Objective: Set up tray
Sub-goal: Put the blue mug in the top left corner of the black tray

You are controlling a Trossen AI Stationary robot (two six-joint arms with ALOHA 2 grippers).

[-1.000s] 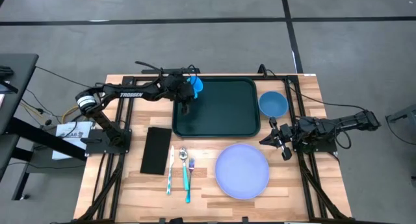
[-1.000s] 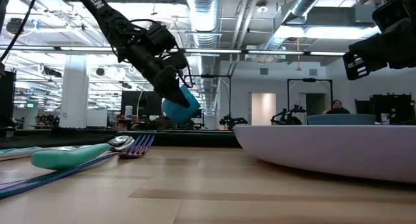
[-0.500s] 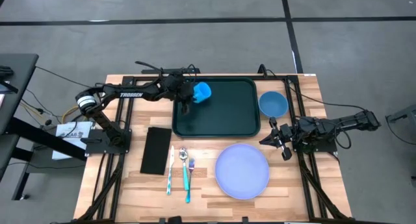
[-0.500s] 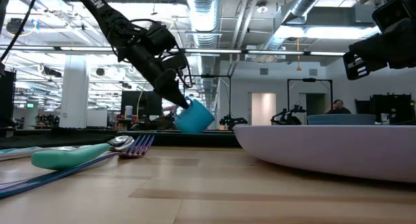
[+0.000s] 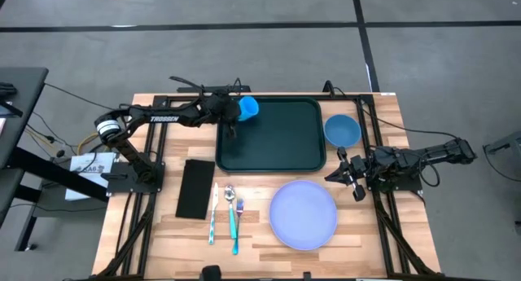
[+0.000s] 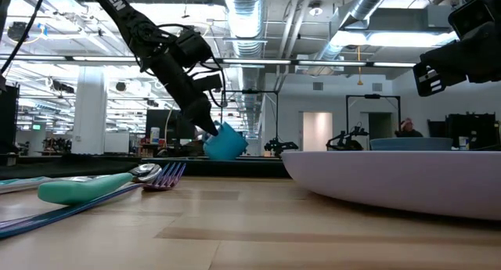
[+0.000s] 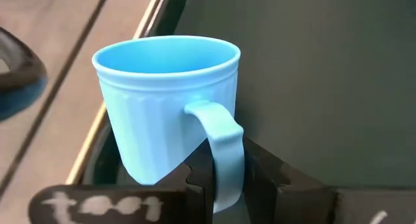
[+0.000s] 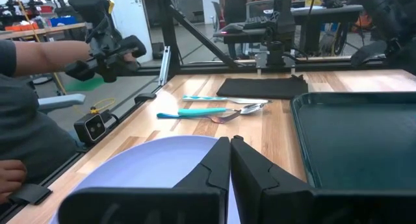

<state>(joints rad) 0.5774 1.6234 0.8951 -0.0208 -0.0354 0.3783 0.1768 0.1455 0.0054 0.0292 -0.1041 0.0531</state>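
The blue cup (image 5: pixel 248 108), carried tilted above the tray (image 5: pixel 281 142) a second earlier, swung out over the tray, then came back and down near the tray's far-left corner. It was still tilted. The left gripper (image 7: pixel 227 178) loosened around the cup's handle (image 7: pixel 221 146).

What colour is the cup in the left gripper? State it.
Light blue cup, handle included; the left wrist view shows it best.

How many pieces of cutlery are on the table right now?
3, side by side on the table between the napkin and the plate: a knife, a spoon and a fork. None seems hidden.
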